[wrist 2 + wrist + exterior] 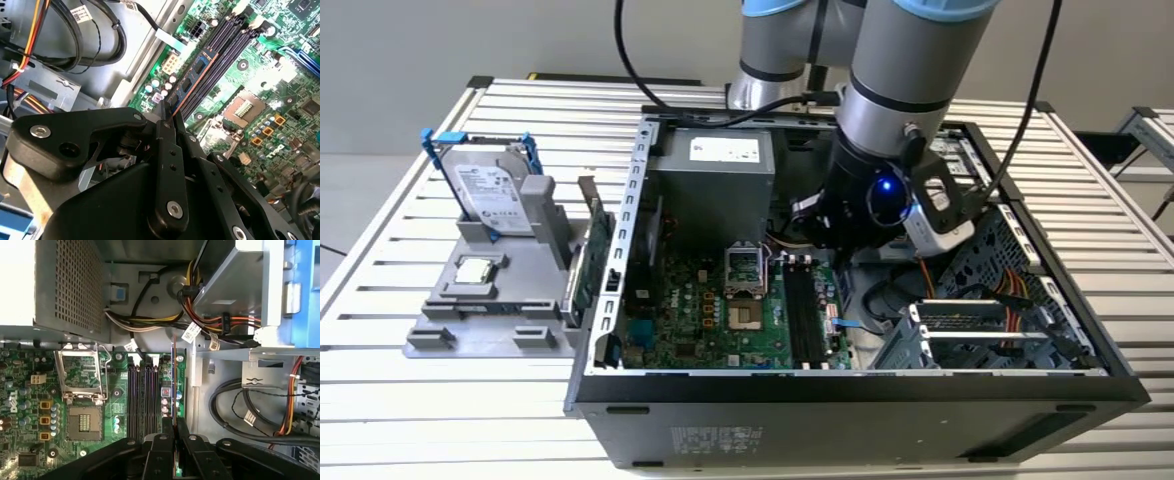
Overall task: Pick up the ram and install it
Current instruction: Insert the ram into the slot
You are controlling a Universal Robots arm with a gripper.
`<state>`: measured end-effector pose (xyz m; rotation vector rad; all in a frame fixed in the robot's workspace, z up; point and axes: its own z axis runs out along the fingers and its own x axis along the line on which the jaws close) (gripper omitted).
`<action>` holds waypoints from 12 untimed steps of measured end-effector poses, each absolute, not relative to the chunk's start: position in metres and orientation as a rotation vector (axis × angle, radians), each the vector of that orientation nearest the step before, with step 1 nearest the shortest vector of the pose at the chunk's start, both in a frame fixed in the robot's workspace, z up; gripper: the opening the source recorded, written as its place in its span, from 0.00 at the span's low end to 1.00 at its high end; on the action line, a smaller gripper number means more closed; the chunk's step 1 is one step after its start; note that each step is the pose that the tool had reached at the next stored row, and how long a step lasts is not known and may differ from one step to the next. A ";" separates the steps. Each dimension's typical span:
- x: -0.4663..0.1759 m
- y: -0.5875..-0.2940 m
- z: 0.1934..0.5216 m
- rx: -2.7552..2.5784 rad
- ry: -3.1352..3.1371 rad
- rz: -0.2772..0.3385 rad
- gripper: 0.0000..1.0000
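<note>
Gripper (175, 425) jaws are shown clamped on the ram (174, 375), held edge-on near the memory slots (142, 395). At the exterior view's left a hard drive (491, 195) is stood upright; the motherboard (707, 310), then the arm (887, 150), are seen rightward inside the open case (854, 390).

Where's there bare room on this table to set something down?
Bare table slats lie between the grey fixture and the near edge, also behind the fixture, on the exterior view's left of the case. Inside is crowded: gripper holding the ram, cables.
</note>
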<state>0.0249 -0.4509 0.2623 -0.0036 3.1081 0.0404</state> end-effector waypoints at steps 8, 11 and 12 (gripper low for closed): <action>0.025 -0.451 0.254 -0.004 3.106 0.040 0.00; 0.025 -0.451 0.251 -0.004 3.106 0.040 0.00; 0.025 -0.452 0.250 -0.003 3.107 0.040 0.00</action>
